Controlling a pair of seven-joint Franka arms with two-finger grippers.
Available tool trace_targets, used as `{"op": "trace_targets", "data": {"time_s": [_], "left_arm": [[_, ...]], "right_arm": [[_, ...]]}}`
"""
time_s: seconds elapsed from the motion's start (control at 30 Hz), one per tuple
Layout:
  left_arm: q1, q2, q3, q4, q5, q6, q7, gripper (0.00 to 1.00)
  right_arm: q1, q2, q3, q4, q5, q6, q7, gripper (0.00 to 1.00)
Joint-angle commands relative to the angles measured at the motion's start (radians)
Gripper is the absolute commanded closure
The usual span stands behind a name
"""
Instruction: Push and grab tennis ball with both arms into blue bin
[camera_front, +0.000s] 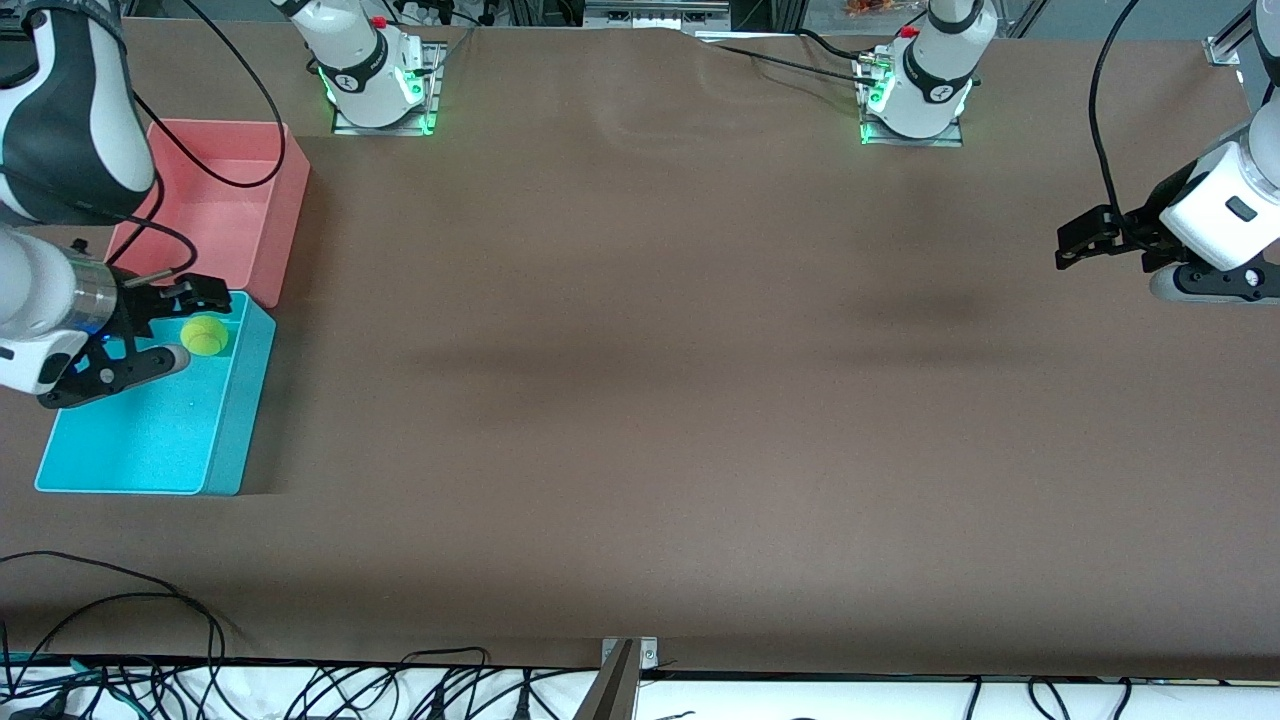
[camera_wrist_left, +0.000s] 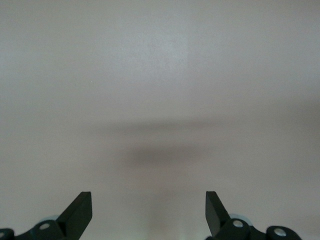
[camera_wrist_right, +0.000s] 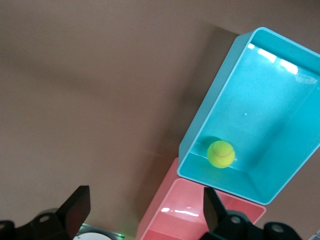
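The tennis ball (camera_front: 204, 336) lies on the floor of the blue bin (camera_front: 150, 440), against the bin's end wall next to the pink bin. My right gripper (camera_front: 185, 328) hangs open and empty over that end of the blue bin, with the ball below and off to one side. The right wrist view shows the ball (camera_wrist_right: 221, 154) in the blue bin (camera_wrist_right: 202, 117) well apart from the open right gripper (camera_wrist_right: 145, 207). My left gripper (camera_front: 1072, 240) waits open and empty over the table at the left arm's end; its wrist view (camera_wrist_left: 149, 210) shows only bare table.
A pink bin (camera_front: 230, 220) stands touching the blue bin, farther from the front camera; it also shows in the right wrist view (camera_wrist_right: 200, 220). Brown cloth (camera_front: 640, 400) covers the table. Black cables (camera_front: 300, 685) lie along the table's front edge.
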Motion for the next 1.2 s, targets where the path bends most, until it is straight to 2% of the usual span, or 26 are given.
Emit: {"op": "trace_targets", "data": {"time_s": [0.0, 0.2, 0.23, 0.37, 0.4, 0.5, 0.63, 0.77, 0.93, 1.07, 1.17], "left_arm": [[-0.002, -0.011, -0.003, -0.009, 0.022, -0.007, 0.013, 0.00], [-0.002, -0.011, -0.003, -0.008, 0.022, -0.007, 0.013, 0.00], [-0.002, -0.011, -0.003, -0.008, 0.022, -0.007, 0.013, 0.00], [-0.002, -0.011, -0.003, -0.009, 0.022, -0.007, 0.013, 0.00], [-0.002, -0.011, -0.003, -0.008, 0.022, -0.007, 0.013, 0.00], [-0.002, -0.011, -0.003, -0.008, 0.022, -0.007, 0.013, 0.00], [-0.002, -0.011, -0.003, -0.008, 0.022, -0.007, 0.013, 0.00], [-0.002, -0.011, -0.003, -0.008, 0.022, -0.007, 0.013, 0.00], [-0.002, -0.011, -0.003, -0.008, 0.024, -0.007, 0.013, 0.00], [-0.002, -0.011, -0.003, -0.008, 0.022, -0.007, 0.013, 0.00], [-0.002, -0.011, -0.003, -0.009, 0.022, -0.007, 0.013, 0.00]], "right_arm": [[-0.009, -0.023, 0.056, -0.003, 0.009, -0.017, 0.133, 0.00], [0.025, -0.050, 0.047, -0.009, 0.004, 0.007, 0.155, 0.00], [0.054, -0.053, 0.023, -0.009, 0.004, 0.009, 0.156, 0.00], [0.221, -0.072, -0.192, -0.012, 0.018, 0.012, 0.152, 0.00], [0.245, -0.076, -0.226, -0.014, 0.026, 0.012, 0.149, 0.00], [0.256, -0.092, -0.277, -0.020, 0.087, 0.020, 0.146, 0.00], [0.261, -0.154, -0.340, -0.098, 0.157, 0.092, 0.147, 0.00], [0.263, -0.242, -0.358, -0.214, 0.176, 0.184, 0.156, 0.00], [0.304, -0.306, -0.410, -0.294, 0.175, 0.198, 0.159, 0.00], [0.304, -0.339, -0.413, -0.337, 0.175, 0.182, 0.155, 0.00], [0.296, -0.421, -0.413, -0.441, 0.176, 0.216, 0.159, 0.00]]}}
